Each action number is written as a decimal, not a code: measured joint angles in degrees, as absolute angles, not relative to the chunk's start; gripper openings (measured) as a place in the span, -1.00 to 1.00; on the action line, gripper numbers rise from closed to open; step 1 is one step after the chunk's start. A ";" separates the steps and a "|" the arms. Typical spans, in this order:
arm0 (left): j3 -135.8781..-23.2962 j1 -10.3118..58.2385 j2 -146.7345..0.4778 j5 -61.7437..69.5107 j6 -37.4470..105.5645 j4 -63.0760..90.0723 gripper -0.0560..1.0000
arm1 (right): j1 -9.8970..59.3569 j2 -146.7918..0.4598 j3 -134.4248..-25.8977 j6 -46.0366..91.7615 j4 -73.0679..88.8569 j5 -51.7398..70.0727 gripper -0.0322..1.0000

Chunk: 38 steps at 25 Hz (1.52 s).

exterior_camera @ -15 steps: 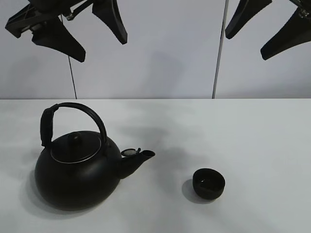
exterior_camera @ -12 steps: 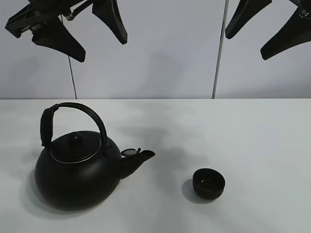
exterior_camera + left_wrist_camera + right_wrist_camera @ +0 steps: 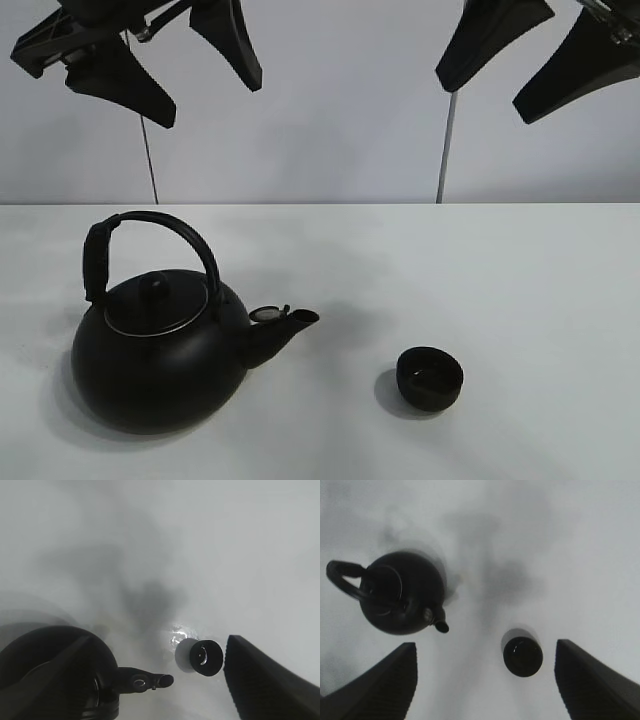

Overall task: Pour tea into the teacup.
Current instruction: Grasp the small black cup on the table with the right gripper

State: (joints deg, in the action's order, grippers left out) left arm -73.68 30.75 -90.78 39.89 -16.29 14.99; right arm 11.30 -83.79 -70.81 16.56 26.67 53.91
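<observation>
A big round black kettle (image 3: 160, 350) with an arched handle stands upright on the white table (image 3: 520, 280) at the left, its spout pointing right. The small black teacup (image 3: 430, 378) stands upright to the right of the spout, apart from it. My left gripper (image 3: 208, 102) hangs open and empty high above the kettle. My right gripper (image 3: 485, 100) hangs open and empty high above the teacup's side. The left wrist view shows the kettle (image 3: 60, 680) and teacup (image 3: 200, 657) between the fingers (image 3: 265, 685). The right wrist view shows the kettle (image 3: 400, 600) and teacup (image 3: 522, 656) far below.
A plain white wall (image 3: 340, 120) rises behind the table, with two thin vertical seams (image 3: 442, 150) in it. Bare white tabletop surrounds the kettle and cup.
My right gripper has shifted a little to the left at the top of the exterior view. The left gripper, kettle and teacup have not moved.
</observation>
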 joint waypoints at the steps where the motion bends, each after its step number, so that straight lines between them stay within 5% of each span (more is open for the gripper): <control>1: -73.68 30.75 -90.78 39.89 -16.29 14.99 0.10 | 11.93 -83.79 -70.81 17.52 26.67 54.84 0.09; 14: -73.68 30.75 -90.78 39.89 -16.29 14.99 0.10 | 22.71 -83.79 -70.81 16.55 10.95 61.90 0.15; 38: -73.68 30.75 -90.78 39.89 -16.29 14.99 0.10 | 22.93 -99.52 -63.84 13.45 9.86 54.01 0.15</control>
